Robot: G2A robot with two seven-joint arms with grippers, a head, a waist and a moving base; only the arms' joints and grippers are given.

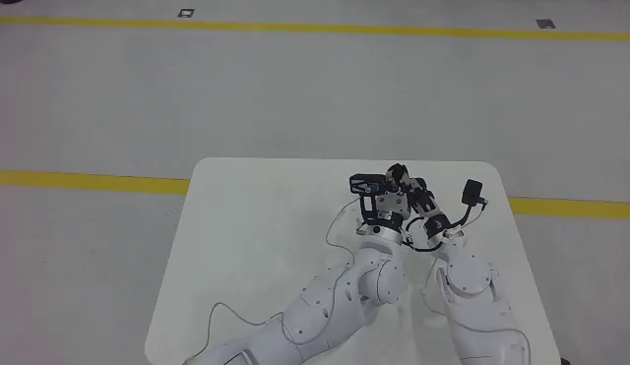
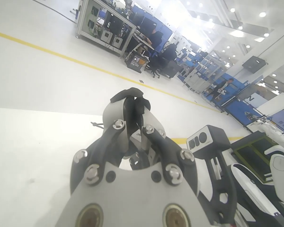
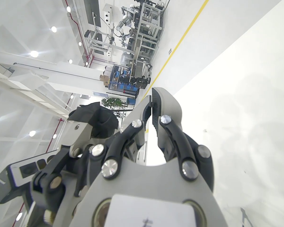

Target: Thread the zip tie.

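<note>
Both grippers meet above the far right part of the white table (image 1: 246, 237). My left gripper (image 2: 132, 100) is shut, its black-covered fingertips pressed together. A thin dark strand, the zip tie (image 2: 97, 125), sticks out beside them over the table. In the top view a thin cable curves down from the left gripper (image 1: 396, 176). My right gripper (image 3: 152, 103) is shut, with a thin dark bit pinched between its ribbed pads. Close beside it stands the left gripper (image 3: 97, 116), and a thin line of the zip tie (image 3: 124, 111) runs between the two. The right gripper (image 1: 418, 188) nearly touches the left.
The table's far edge (image 1: 345, 160) lies just beyond the grippers, with floor and a yellow line (image 1: 89, 181) past it. A thin cable (image 1: 212, 318) trails by the left arm near the front. The right arm's black camera mount (image 2: 203, 140) stands close beside the left gripper.
</note>
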